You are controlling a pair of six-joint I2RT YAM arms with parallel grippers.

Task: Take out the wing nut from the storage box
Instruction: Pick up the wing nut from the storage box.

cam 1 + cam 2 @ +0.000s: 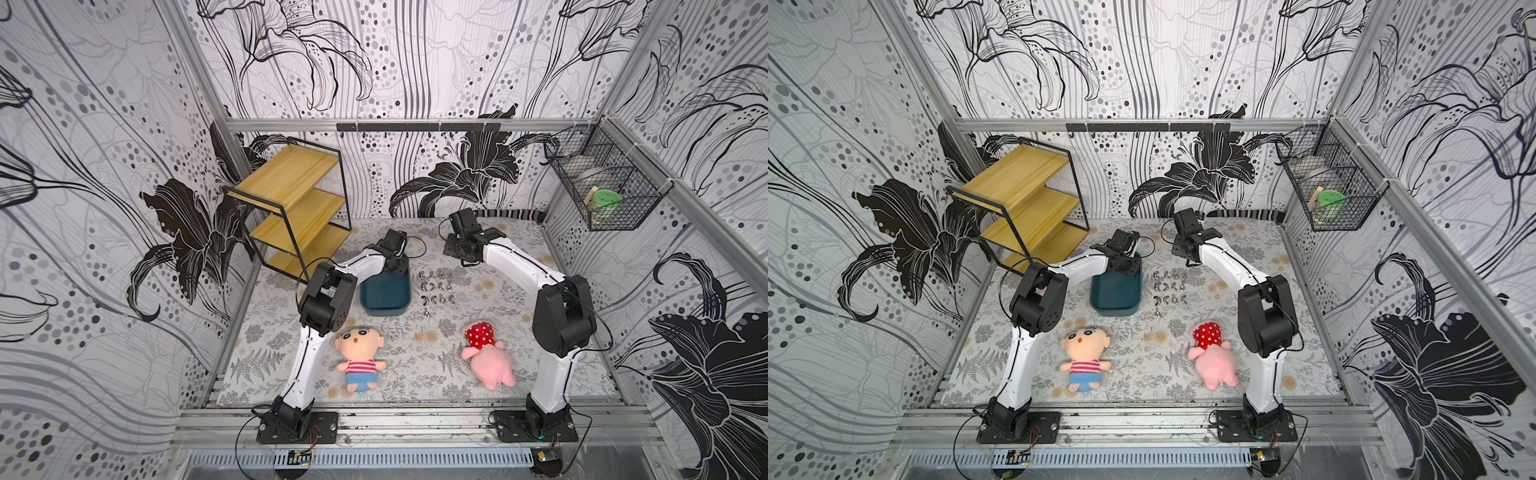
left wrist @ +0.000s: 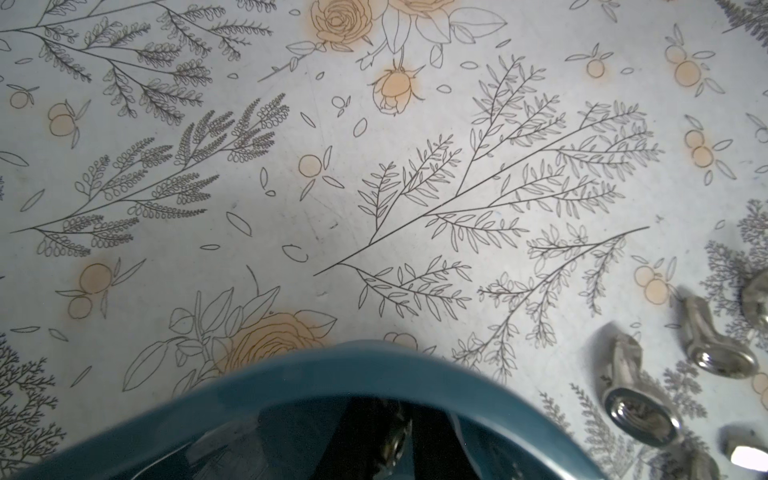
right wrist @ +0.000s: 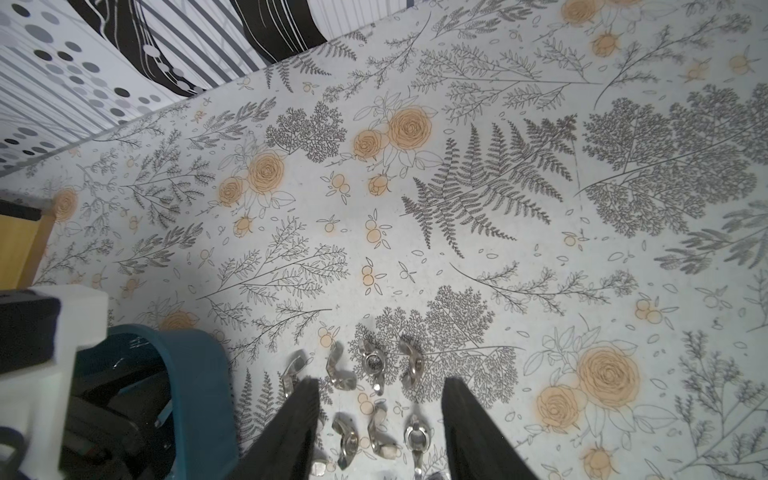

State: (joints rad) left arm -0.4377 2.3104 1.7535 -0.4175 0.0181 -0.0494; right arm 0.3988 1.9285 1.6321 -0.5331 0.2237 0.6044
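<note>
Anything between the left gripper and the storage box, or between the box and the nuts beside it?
Nothing visible. The left gripper is inside the storage box; only the open right gripper hangs above the wing nuts.

Overhead pair, wrists near storage box [image 2: 332,365]

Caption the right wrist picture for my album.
Open right gripper above shiny wing nuts beside the teal storage box.
</note>
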